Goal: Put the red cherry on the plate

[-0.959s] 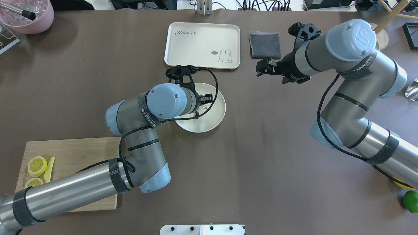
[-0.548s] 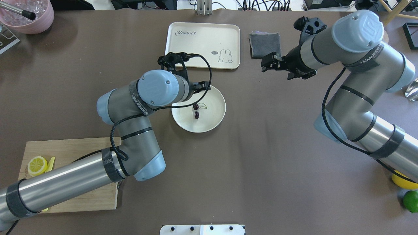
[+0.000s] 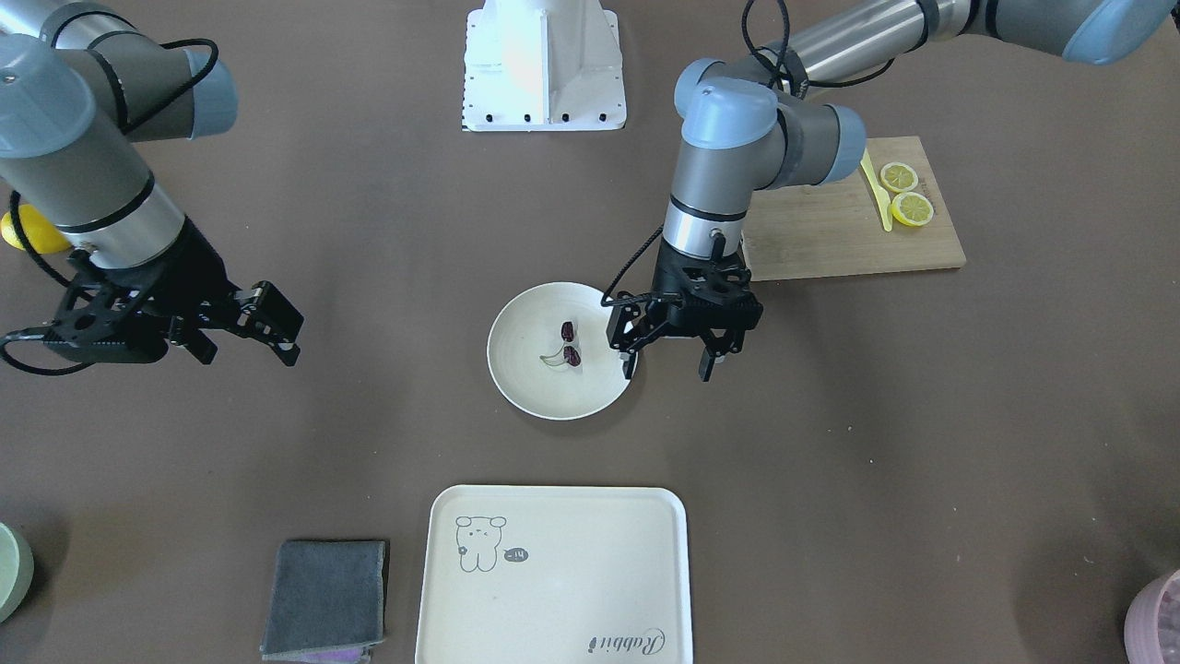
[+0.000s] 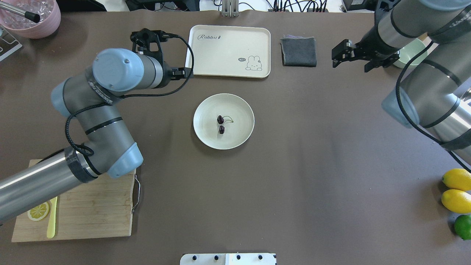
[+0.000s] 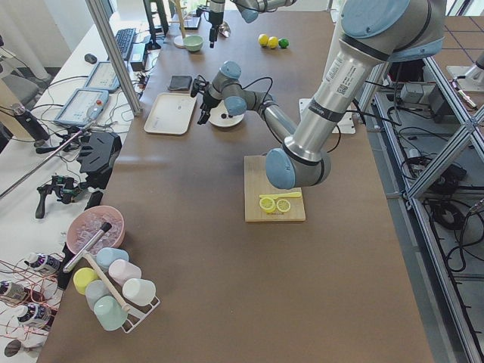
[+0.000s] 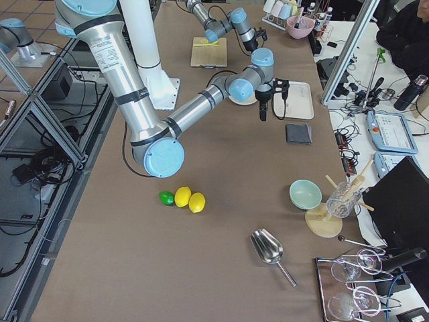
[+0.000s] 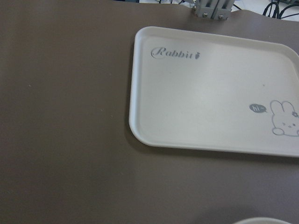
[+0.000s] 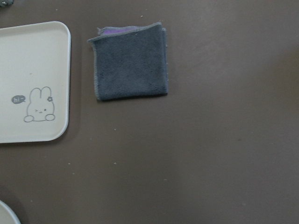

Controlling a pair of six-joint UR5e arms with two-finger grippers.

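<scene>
The red cherry (image 4: 220, 119), two tiny dark maroon fruits on pale green stems, lies free near the middle of the round cream plate (image 4: 239, 110). The front view shows the cherry (image 3: 568, 329) on the plate (image 3: 525, 369) too. My left gripper (image 3: 668, 358) is open and holds nothing. In the overhead view the left gripper (image 4: 180, 73) sits off the plate, by the tray's near left corner. My right gripper (image 4: 337, 55) hangs open and empty at the far right, beside the grey cloth. The right gripper (image 3: 277, 334) also shows in the front view.
A cream rabbit tray (image 4: 228, 51) lies beyond the plate, with a folded grey cloth (image 4: 298, 51) to its right. A wooden board (image 4: 92, 206) with a lemon slice (image 4: 38, 211) is at the near left. Two lemons (image 4: 456, 189) and a lime (image 4: 463, 226) lie near right. A pink bowl (image 4: 33, 18) is far left.
My left gripper has drawn back off the plate toward the tray's left corner, leaving the cherry lying on the plate. The right arm has swung out to the right.
</scene>
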